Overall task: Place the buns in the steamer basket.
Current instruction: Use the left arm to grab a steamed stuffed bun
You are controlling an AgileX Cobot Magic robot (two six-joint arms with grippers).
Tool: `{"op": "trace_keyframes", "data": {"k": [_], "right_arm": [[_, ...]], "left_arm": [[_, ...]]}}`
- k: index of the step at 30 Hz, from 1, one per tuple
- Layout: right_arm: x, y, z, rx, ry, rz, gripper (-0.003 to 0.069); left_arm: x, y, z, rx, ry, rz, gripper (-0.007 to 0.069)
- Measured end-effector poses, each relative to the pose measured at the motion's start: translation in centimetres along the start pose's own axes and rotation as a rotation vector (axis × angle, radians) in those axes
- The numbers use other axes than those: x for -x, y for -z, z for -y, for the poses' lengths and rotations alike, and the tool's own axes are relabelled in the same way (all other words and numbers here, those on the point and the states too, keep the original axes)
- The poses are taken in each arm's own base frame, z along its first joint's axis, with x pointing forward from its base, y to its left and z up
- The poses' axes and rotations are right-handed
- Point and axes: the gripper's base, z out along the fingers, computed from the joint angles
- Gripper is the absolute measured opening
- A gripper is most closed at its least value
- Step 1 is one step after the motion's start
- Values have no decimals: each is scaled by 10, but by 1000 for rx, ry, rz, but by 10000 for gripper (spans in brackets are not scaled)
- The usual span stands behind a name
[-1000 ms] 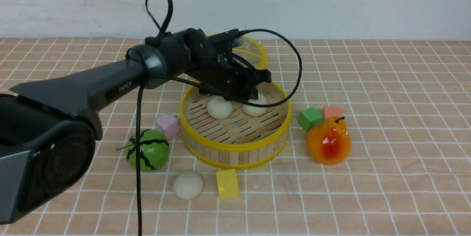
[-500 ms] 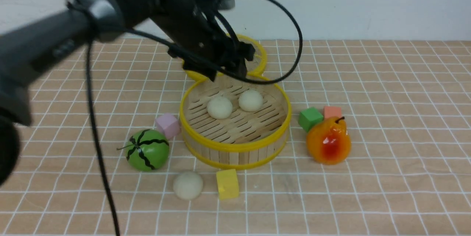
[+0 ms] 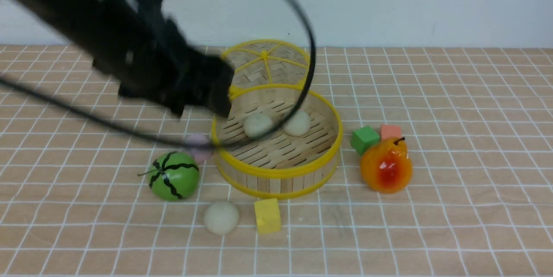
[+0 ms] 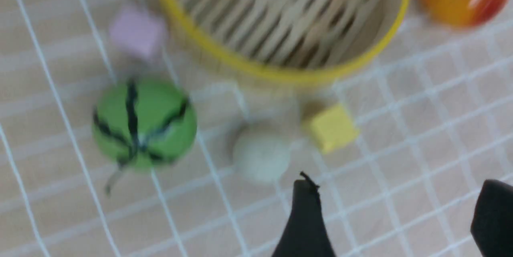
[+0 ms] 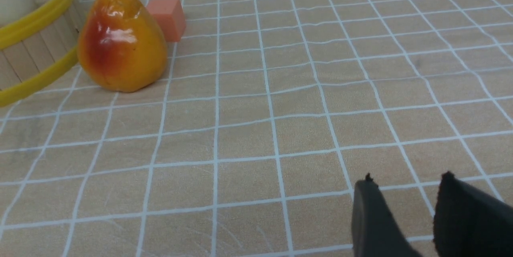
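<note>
The left gripper (image 4: 392,217) stands with its fingers spread and nothing between them; in the front view its arm fills the upper left of the frame. The right gripper (image 5: 404,209), lower right of its own wrist view, holds nothing visible; a slight gap shows between its fingertips. Two balls, (image 3: 258,125) and (image 3: 297,123), lie in the basket (image 3: 276,172) at the centre of the front view. The third ball (image 3: 221,217) lies on the cloth, lower left of centre, between the melon (image 3: 174,176) and the yellow block (image 3: 268,216).

Recommended procedure: centre the open fingers over the third ball. Descend vertically, avoiding both neighbours. Close gently at its widest part; off-centre contact could roll it. Lift above the rim before crossing.
</note>
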Motion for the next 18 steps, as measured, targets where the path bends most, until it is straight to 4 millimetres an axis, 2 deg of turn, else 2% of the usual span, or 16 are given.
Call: {"op": "trace_keyframes", "data": {"k": [1,2,4,6,7,9,15,18], "right_arm": [[0,0,0,0,0,0,241],[0,0,0,0,0,0,241],[0,0,0,0,0,0,241],[0,0,0,0,0,0,241],[0,0,0,0,0,0,241],[0,0,0,0,0,0,241],[0,0,0,0,0,0,241],[0,0,0,0,0,0,241]], "left_arm": [[-4,-4,-1,3,4,-14,510],[-13,-23,-6,13,23,-46,503],[-22,-48,-12,25,46,-73,489],[-25,-70,-16,35,57,-97,467],[-25,-72,-16,35,58,-99,465],[-23,-95,-20,44,66,-97,434],[-25,-132,-26,50,91,-118,351],[-27,-142,-27,43,112,-136,309]]}}
